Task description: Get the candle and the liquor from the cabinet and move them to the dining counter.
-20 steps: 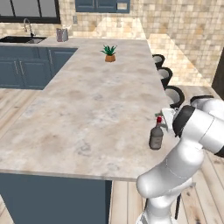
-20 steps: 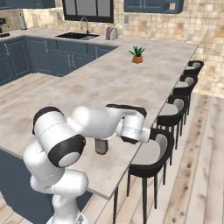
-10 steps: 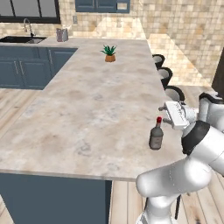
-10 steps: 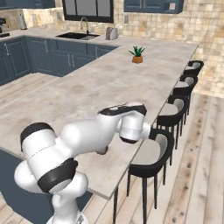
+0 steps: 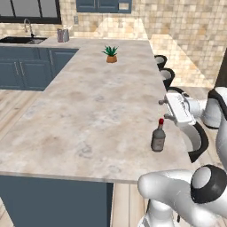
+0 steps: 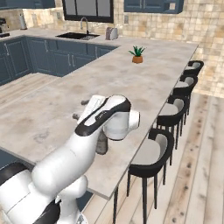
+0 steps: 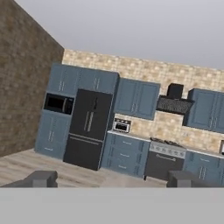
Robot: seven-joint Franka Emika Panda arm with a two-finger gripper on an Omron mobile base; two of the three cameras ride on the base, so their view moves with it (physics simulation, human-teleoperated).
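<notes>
Left base view: gripper (image 5: 166, 103) just above and right of liquor (image 5: 158, 136), clear of it, holding nothing; liquor upright on dining counter (image 5: 93, 111) near stool-side edge.

Right base view: liquor (image 6: 102, 144) mostly hidden behind arm, below gripper.

Hand view: fingertips (image 7: 41, 178) spread wide, aimed at far wall cabinet (image 7: 137, 98).

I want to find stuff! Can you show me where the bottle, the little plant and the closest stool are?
liquor (image 5: 158, 138): left base view, on the bottle's dark body.
potted plant (image 5: 111, 53): left base view, on its leaves.
nearest stool (image 6: 148, 156): right base view, on its seat.
</notes>
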